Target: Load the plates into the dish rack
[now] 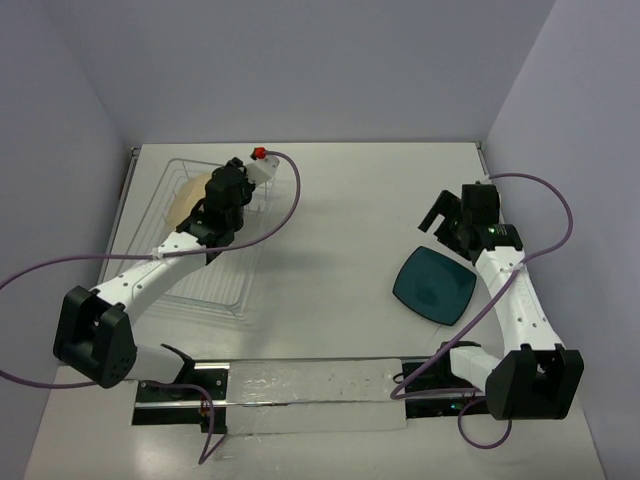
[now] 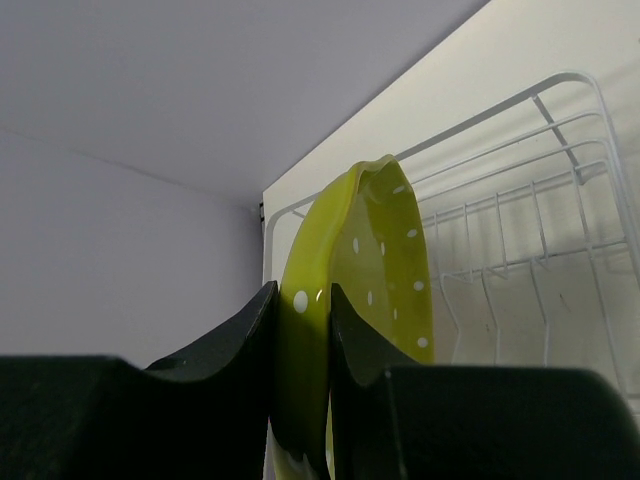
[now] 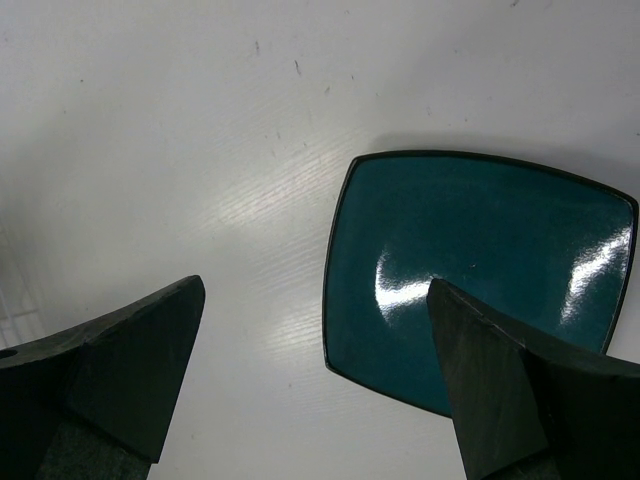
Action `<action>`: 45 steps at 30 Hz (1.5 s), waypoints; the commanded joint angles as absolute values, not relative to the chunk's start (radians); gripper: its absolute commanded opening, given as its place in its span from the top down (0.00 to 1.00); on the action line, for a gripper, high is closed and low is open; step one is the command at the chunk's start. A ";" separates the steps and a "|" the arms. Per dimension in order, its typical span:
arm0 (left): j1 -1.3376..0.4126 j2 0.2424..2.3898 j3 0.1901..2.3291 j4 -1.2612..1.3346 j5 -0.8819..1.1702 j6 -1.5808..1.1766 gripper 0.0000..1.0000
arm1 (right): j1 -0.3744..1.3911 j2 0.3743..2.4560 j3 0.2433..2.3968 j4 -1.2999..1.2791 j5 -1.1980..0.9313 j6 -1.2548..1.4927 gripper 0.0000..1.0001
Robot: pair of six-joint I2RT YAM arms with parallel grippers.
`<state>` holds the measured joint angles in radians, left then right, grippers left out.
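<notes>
In the left wrist view my left gripper (image 2: 302, 292) is shut on the rim of the yellow-green scalloped plate with white dots (image 2: 385, 250), held on edge over the white wire dish rack (image 2: 560, 150). In the top view the left gripper (image 1: 213, 215) is over the rack (image 1: 243, 290), and the arm hides part of that plate. That plate's cream back (image 1: 183, 200) shows over the rack's far left part. The dark teal rounded-square plate (image 1: 433, 285) lies flat on the table at right. My right gripper (image 1: 440, 215) is open and empty above the table. The teal plate's (image 3: 480, 270) left edge lies below and between the jaws of the right gripper (image 3: 315, 285).
The rack's wire prongs (image 2: 490, 290) stand to the right of the held plate. A wall corner (image 2: 255, 205) is close behind the rack. A clear strip (image 1: 310, 385) lies along the near table edge between the arm bases.
</notes>
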<state>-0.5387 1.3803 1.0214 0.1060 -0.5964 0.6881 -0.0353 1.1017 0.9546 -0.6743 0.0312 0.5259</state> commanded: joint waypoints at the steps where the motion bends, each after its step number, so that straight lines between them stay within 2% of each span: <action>1: -0.522 1.384 1.064 0.254 -0.640 0.727 1.00 | -0.046 1.116 0.962 -0.661 0.048 0.506 0.00; 12: -0.511 1.453 1.089 0.232 -0.751 0.753 1.00 | -0.053 1.110 0.945 -0.657 0.051 0.503 0.00; 28: -0.532 1.455 1.124 -0.047 -0.705 0.569 1.00 | -0.055 1.093 0.919 -0.640 0.034 0.494 0.00; 34: -0.529 1.437 1.025 0.043 -0.746 0.519 1.00 | -0.055 1.080 0.923 -0.641 0.040 0.483 0.00; 36: -0.528 1.436 1.034 0.012 -0.717 0.496 0.96 | -0.055 1.080 0.921 -0.635 0.034 0.478 0.00; 37: -0.528 1.435 1.039 0.004 -0.709 0.491 0.90 | -0.055 1.082 0.920 -0.633 0.030 0.475 0.00; 39: -0.526 1.432 1.051 -0.002 -0.703 0.471 0.70 | -0.055 1.087 0.915 -0.629 0.019 0.469 0.00; 43: -0.525 1.423 1.053 -0.029 -0.673 0.452 0.64 | -0.055 1.100 0.920 -0.639 0.016 0.467 0.00; 45: -0.525 1.414 1.045 -0.027 -0.678 0.446 0.57 | -0.055 1.098 0.919 -0.640 0.013 0.467 0.00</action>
<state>-0.5247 1.4703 1.0069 -0.0484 -0.6894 0.4860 -0.0467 1.1053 0.9230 -0.6717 0.0172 0.4873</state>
